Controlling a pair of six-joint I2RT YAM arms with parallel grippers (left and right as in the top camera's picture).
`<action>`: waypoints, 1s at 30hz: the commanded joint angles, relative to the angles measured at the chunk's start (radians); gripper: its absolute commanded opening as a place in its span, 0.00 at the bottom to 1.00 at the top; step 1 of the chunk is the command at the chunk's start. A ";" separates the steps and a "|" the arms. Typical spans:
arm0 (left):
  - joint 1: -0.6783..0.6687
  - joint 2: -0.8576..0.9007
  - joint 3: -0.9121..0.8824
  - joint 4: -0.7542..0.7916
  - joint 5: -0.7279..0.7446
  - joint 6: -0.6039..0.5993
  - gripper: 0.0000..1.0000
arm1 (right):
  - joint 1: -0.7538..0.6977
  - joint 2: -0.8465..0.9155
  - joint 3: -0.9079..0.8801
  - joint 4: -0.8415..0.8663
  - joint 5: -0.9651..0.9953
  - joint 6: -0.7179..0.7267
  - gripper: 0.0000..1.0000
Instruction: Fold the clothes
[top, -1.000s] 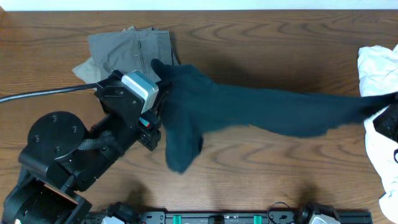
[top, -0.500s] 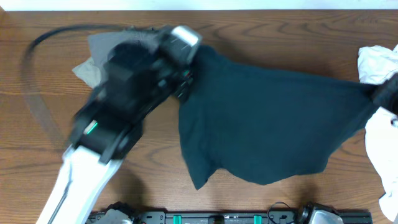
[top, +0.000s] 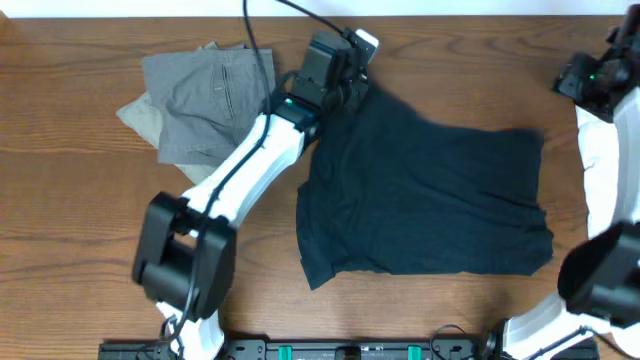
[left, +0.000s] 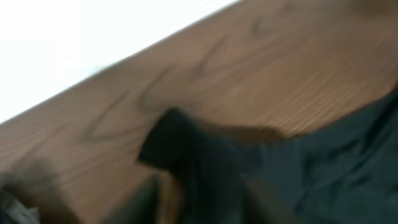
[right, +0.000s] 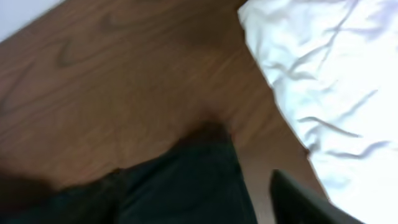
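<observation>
Lying flat, dark shirt (top: 425, 200) runs left-right.

No readable text, label, brand or number shows in any view.

Table (top: 80, 250): brown wood with dark swirling grain, filling nearly the whole overhead view.
Far edge: a plain white strip (top: 150, 7) runs along 12 o'clock, beyond the table.
Light: even and soft.
</observation>
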 joint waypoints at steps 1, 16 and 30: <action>0.019 -0.059 0.037 -0.033 -0.097 -0.008 0.79 | -0.026 -0.010 0.008 -0.019 -0.024 -0.027 0.78; 0.042 -0.372 0.040 -0.510 -0.108 -0.011 0.77 | -0.038 -0.004 -0.218 -0.010 -0.066 0.010 0.01; 0.042 -0.419 0.040 -0.702 -0.102 -0.089 0.33 | -0.039 0.077 -0.579 0.503 -0.204 0.140 0.01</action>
